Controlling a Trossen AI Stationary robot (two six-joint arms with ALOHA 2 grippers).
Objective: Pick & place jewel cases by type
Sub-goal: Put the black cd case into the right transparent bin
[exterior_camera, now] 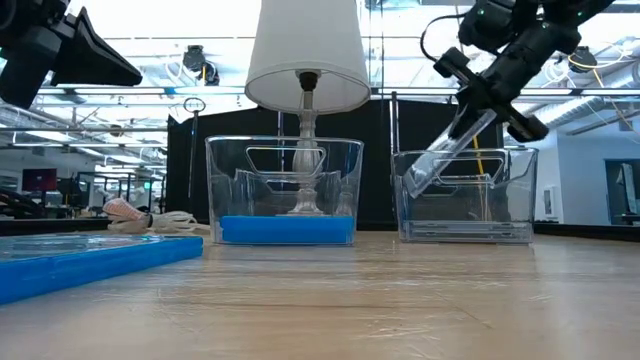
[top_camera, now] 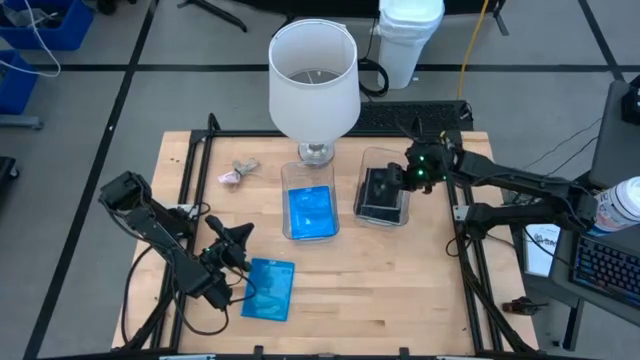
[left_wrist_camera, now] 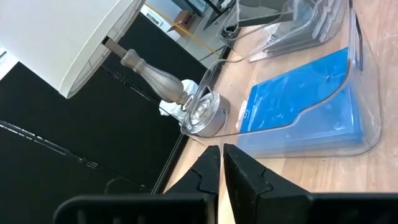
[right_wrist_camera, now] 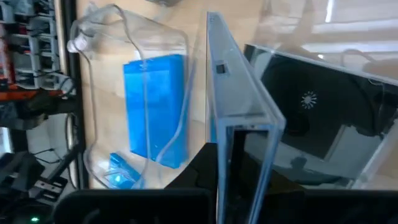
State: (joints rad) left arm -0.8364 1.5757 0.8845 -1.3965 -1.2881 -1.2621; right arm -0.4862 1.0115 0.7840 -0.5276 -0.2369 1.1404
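Right gripper (top_camera: pixel 400 180) clamped on a grey jewel case (exterior_camera: pixel 447 155), holding it tilted over the right tub (top_camera: pixel 384 196), its lower corner inside the tub. Left gripper (top_camera: pixel 238 238) closed, empty, raised just beside the blue case (top_camera: pixel 269 289) lying on the table (top_camera: pixel 400 290). More blue cases (top_camera: pixel 310 212) lie in the left tub (exterior_camera: pixel 285 200) in front of the lamp (top_camera: pixel 313 85).

I see grey floor (top_camera: pixel 80 110) crossed by dark lines; blue bins (top_camera: pixel 40 30) in corner; white bucket (top_camera: pixel 408 35) behind wooden table (top_camera: pixel 380 290); black curtain (exterior_camera: pixel 380 160); bright ceiling lights (exterior_camera: pixel 190 20).
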